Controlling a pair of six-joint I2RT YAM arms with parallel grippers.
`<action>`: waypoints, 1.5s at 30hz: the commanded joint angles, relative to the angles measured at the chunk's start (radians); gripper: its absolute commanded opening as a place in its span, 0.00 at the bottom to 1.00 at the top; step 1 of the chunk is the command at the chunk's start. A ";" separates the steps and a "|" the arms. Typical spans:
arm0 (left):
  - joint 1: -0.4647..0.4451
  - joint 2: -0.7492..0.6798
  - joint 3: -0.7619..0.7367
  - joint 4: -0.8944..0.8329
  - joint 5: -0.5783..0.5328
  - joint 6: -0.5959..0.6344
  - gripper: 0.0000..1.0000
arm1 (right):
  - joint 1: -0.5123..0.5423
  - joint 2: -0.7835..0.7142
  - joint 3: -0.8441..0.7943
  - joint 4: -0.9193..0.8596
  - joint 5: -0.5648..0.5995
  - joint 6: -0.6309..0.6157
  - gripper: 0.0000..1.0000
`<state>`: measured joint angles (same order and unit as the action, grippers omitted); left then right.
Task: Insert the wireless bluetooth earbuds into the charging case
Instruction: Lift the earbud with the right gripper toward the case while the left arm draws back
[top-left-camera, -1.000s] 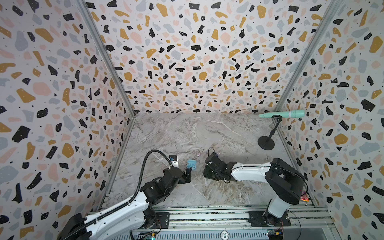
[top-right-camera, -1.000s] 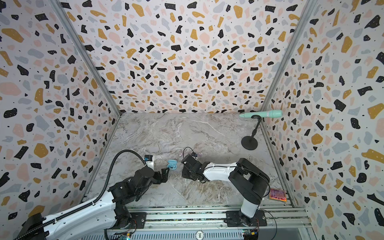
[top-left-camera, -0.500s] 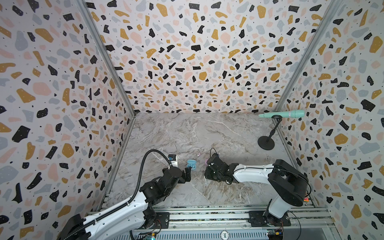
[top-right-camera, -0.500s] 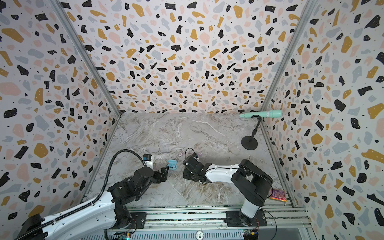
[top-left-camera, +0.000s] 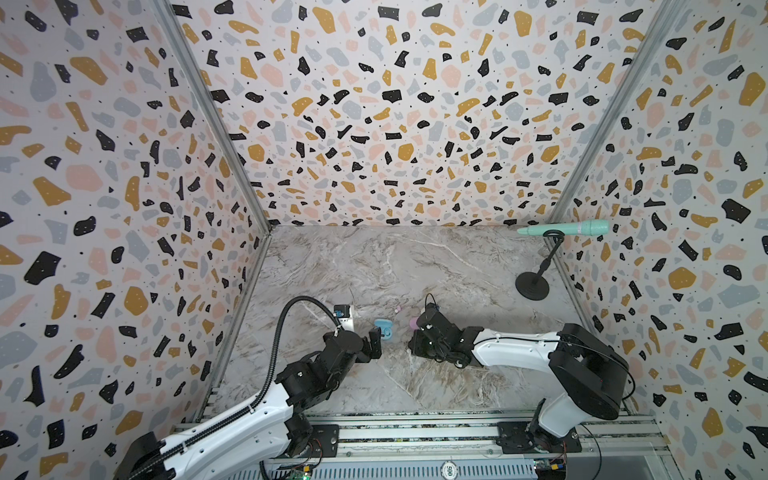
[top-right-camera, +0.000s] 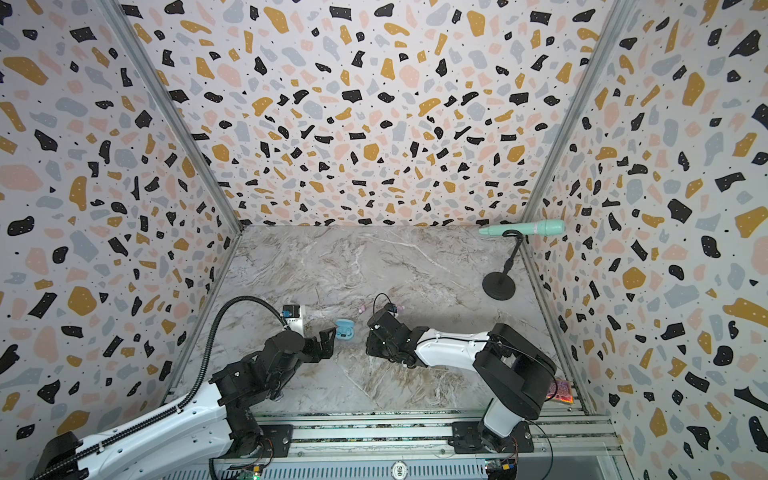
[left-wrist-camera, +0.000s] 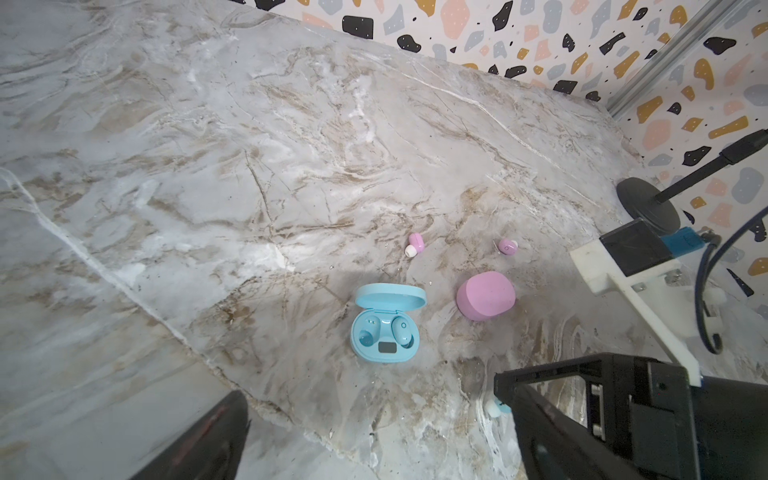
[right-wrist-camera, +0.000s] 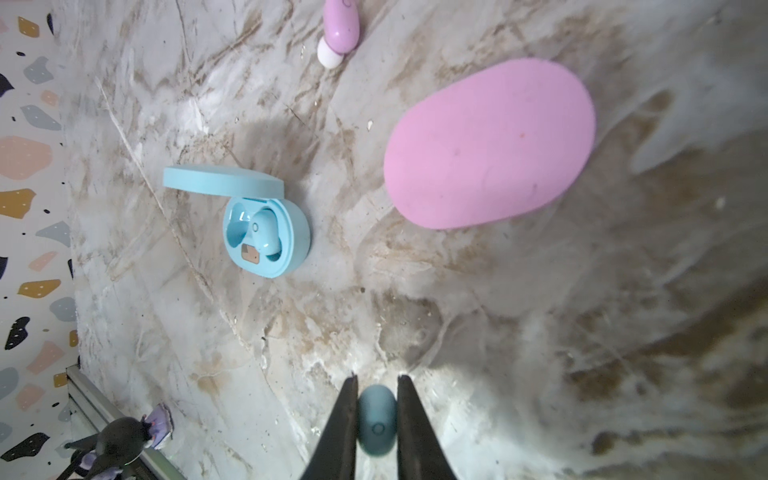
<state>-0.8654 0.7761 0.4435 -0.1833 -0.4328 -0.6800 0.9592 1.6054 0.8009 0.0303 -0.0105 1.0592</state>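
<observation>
The blue charging case (left-wrist-camera: 384, 332) lies open on the marble floor, lid up, with one blue earbud (left-wrist-camera: 402, 330) seated in it; both top views show it (top-left-camera: 384, 328) (top-right-camera: 345, 328). My right gripper (right-wrist-camera: 377, 379) is shut on a second blue earbud (right-wrist-camera: 377, 419), low over the floor, a short way from the case (right-wrist-camera: 266, 232). The closed pink case (right-wrist-camera: 490, 141) sits beside it. Two pink earbuds (left-wrist-camera: 415, 244) (left-wrist-camera: 508, 246) lie loose beyond the cases. My left gripper (left-wrist-camera: 378, 399) hangs open and empty just in front of the blue case (top-left-camera: 374, 340).
A mint microphone (top-left-camera: 569, 228) rests on a black stand (top-left-camera: 532, 286) at the back right corner. Patterned walls enclose the floor on three sides. Metal rails (top-left-camera: 415, 432) run along the front edge. A small pinkish object (top-right-camera: 559, 390) lies by the right arm's base.
My right wrist has risen slightly, its jaws staying on the blue earbud. The left arm has risen slightly.
</observation>
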 joint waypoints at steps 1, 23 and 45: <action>-0.004 -0.008 0.052 -0.016 -0.032 0.025 1.00 | -0.002 -0.040 -0.002 -0.007 0.009 -0.014 0.18; 0.000 -0.160 0.137 -0.041 -0.467 0.414 1.00 | 0.022 -0.061 0.093 -0.057 0.060 -0.033 0.18; 0.003 -0.301 0.029 0.043 -0.446 0.467 1.00 | 0.055 0.022 0.220 -0.083 0.089 -0.054 0.18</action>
<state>-0.8650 0.4934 0.4885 -0.1925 -0.8738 -0.2283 1.0084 1.6192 0.9791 -0.0261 0.0578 1.0222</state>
